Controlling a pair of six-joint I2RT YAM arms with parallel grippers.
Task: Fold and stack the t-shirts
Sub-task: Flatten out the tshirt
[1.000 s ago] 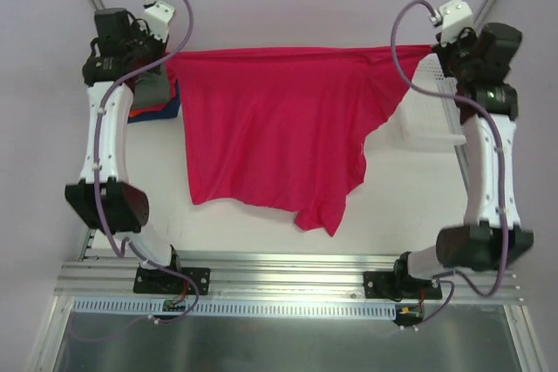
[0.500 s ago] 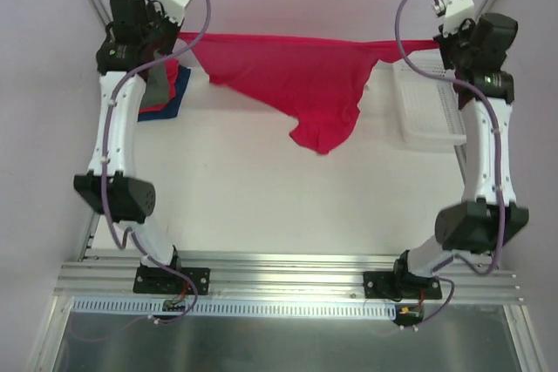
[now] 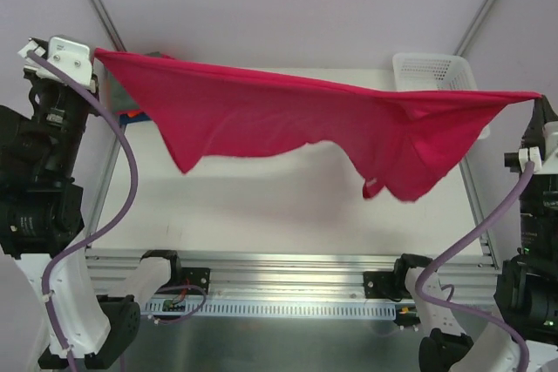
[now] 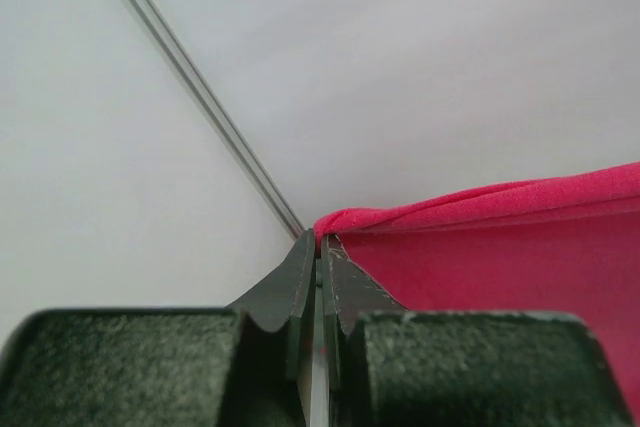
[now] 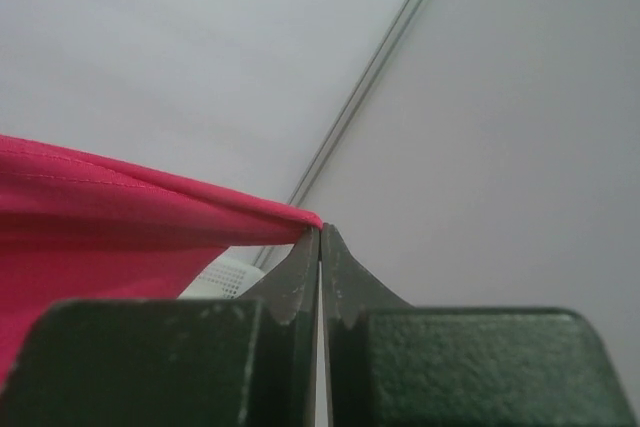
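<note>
The crimson-red t-shirt (image 3: pixel 288 115) hangs stretched in the air between both raised arms, high above the table, its lower part drooping at the right. My left gripper (image 3: pixel 96 52) is shut on its left corner; the left wrist view shows the pinched cloth (image 4: pixel 480 237) at the gripper's (image 4: pixel 321 239) tips. My right gripper (image 3: pixel 538 98) is shut on its right corner; the right wrist view shows the cloth (image 5: pixel 110 217) leaving the gripper's (image 5: pixel 320 229) tips. A little of the grey-green and blue shirts (image 3: pixel 122 102) peeks out under the red shirt's left edge.
The white lattice basket (image 3: pixel 432 71) stands at the table's back right, partly behind the red shirt. It also shows in the right wrist view (image 5: pixel 225 277). Frame rails run up both back corners.
Both arms have risen high and swung toward the camera and outward, lifting the red shirt off the table and stretching it wide in the air.
</note>
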